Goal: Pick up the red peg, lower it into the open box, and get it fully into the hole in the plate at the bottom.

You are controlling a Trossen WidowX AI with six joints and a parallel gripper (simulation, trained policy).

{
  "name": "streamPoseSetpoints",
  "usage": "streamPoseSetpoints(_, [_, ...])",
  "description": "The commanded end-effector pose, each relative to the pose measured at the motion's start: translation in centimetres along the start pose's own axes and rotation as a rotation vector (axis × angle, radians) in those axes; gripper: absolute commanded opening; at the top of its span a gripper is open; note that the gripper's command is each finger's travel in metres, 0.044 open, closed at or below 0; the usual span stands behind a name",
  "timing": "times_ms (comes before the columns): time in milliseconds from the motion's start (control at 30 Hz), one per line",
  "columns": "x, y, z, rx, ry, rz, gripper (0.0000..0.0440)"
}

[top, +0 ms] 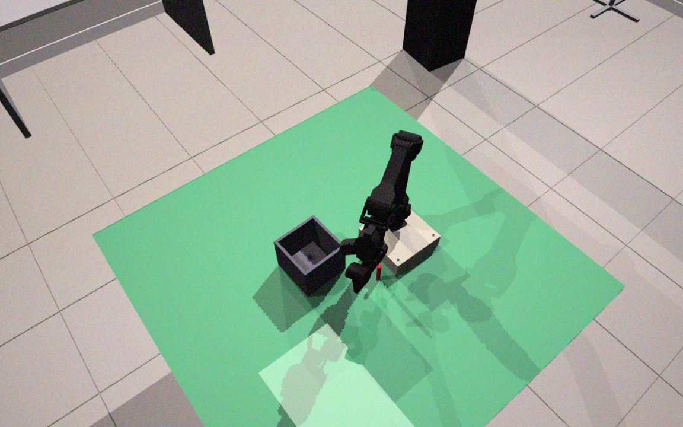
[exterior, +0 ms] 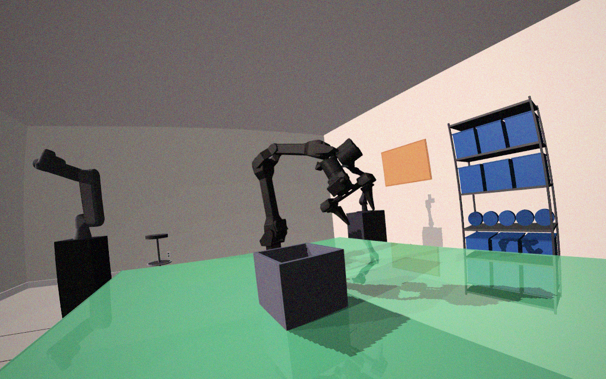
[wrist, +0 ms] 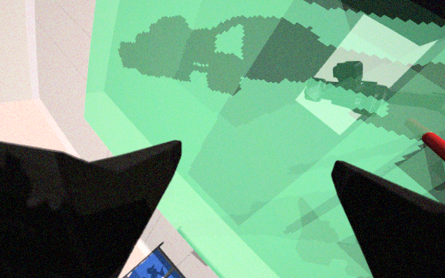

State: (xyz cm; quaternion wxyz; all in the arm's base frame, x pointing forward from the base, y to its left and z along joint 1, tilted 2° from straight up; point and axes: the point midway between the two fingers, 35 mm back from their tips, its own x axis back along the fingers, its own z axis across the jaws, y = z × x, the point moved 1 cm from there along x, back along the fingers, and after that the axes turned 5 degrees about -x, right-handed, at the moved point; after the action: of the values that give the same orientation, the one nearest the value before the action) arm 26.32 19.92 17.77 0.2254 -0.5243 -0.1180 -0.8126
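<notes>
The red peg (top: 378,273) (wrist: 443,150) stands upright on the green table, between the box and the front corner of the pale base block. It is not visible in the exterior view. The open dark box (top: 325,276) (exterior: 314,287) stands beside the arm. The plate (top: 299,259) at its bottom shows a small dark hole (top: 310,257), with nothing in it. My gripper (exterior: 361,216) (wrist: 256,157) is open and empty, tilted, above the table. In the wrist view the peg is at the right edge, outside and beyond the right finger.
The pale base block (top: 415,241) is close behind the peg. The green table top (top: 200,212) (exterior: 178,320) carries several shadows and reflections. A shelf (exterior: 503,153) with blue bins, another arm (exterior: 89,198) on a black pedestal and a stool (exterior: 156,236) stand beyond the table.
</notes>
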Motion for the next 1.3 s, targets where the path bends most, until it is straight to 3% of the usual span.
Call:
streamPoseSetpoints(0, [0.5,0.3,-2.5,-0.034,-0.078,0.016,0.0440])
streamPoseSetpoints(667, [-0.3,0.4,-12.8,-0.168,-0.451,0.038,0.0440])
streamPoseSetpoints(1267, [-4.6,1.3,-17.1,-0.229,-0.544,-0.030,0.0438])
